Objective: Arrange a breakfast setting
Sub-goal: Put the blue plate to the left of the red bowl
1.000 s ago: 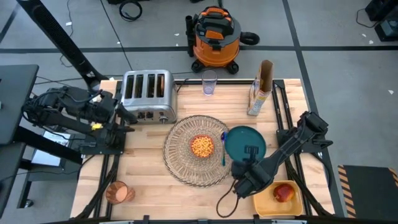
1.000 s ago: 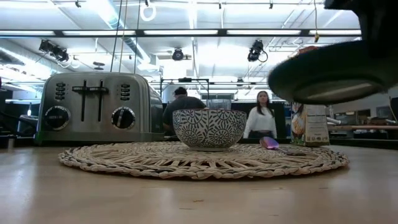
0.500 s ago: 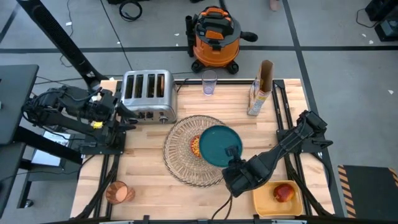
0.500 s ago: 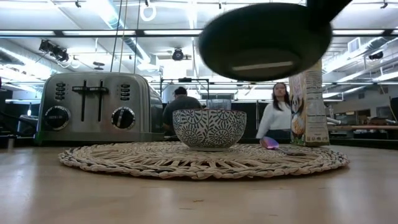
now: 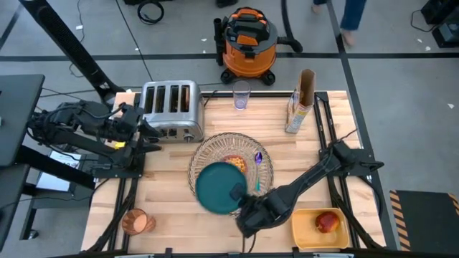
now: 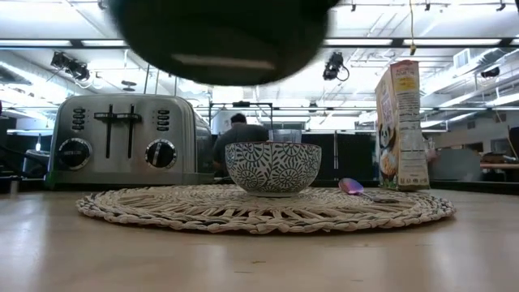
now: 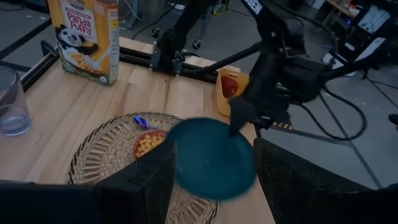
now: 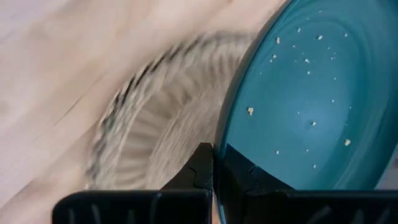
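Observation:
My right gripper [image 5: 239, 196] is shut on the dark teal plate [image 5: 217, 188] and holds it above the near-left part of the round woven placemat [image 5: 252, 147]. The bowl of cereal [image 5: 235, 164] stands on the mat, partly hidden under the plate, and shows whole in the low view [image 6: 272, 167]. The small purple spoon [image 5: 258, 159] lies on the mat's right part. The red apple [image 5: 327, 221] sits in the yellow tub [image 5: 308, 233]. The amber cup [image 5: 135, 222] stands near left. My left gripper [image 5: 149, 133] is open and empty beside the toaster [image 5: 171, 109]. My right gripper pinches the plate's rim [image 8: 225, 147] on the side toward the table's right-near corner, with one finger [image 8: 202, 169] under the rim and the other [image 8: 252, 179] on the plate's inner face. The fingers come steeply down from the right-near side. The plate is lifted clear, roughly level.
A cereal box [image 5: 299, 100] and a clear glass [image 5: 241, 94] stand at the far edge. The chrome toaster takes up the far left. Bare wood shows between the mat and the cup. People show in the room behind the table.
My right gripper has carried the plate from the right of the placemat toward the table's left and near edge, passing over the bowl, to above the mat's near-left part. The plate has stayed lifted and about level.

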{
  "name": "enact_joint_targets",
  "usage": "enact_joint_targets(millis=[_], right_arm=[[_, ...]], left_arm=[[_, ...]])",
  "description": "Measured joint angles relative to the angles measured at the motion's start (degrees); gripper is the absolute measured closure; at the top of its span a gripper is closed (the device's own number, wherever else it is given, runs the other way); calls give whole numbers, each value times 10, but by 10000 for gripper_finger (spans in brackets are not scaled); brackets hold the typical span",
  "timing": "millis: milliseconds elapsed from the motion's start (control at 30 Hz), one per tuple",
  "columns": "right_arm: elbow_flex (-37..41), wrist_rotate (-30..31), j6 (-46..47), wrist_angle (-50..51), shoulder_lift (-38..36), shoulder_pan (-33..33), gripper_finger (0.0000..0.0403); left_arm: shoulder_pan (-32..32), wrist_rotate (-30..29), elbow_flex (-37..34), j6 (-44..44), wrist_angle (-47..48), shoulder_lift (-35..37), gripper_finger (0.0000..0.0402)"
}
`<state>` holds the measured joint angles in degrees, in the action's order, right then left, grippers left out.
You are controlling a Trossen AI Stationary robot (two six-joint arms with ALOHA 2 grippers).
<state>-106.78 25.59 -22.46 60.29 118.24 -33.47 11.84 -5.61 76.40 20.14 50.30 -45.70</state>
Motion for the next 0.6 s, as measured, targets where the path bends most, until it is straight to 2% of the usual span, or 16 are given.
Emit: enact_joint_targets(millis=[100,267,433,600], right_arm=[[-44,-14,-68,-32,34,1,391],[-89,-86,-129,-84,83,11,391],[-92,-105,-205,-140,115,31,391],[-92,-129,-232,-164,146,61,391]], left_arm=[[0,0,0,0,0,0,184],[0,0,0,0,-4,-1,184],[0,0,0,-2,-13,-1,184],[0,0,0,2,-24,-1,184]])
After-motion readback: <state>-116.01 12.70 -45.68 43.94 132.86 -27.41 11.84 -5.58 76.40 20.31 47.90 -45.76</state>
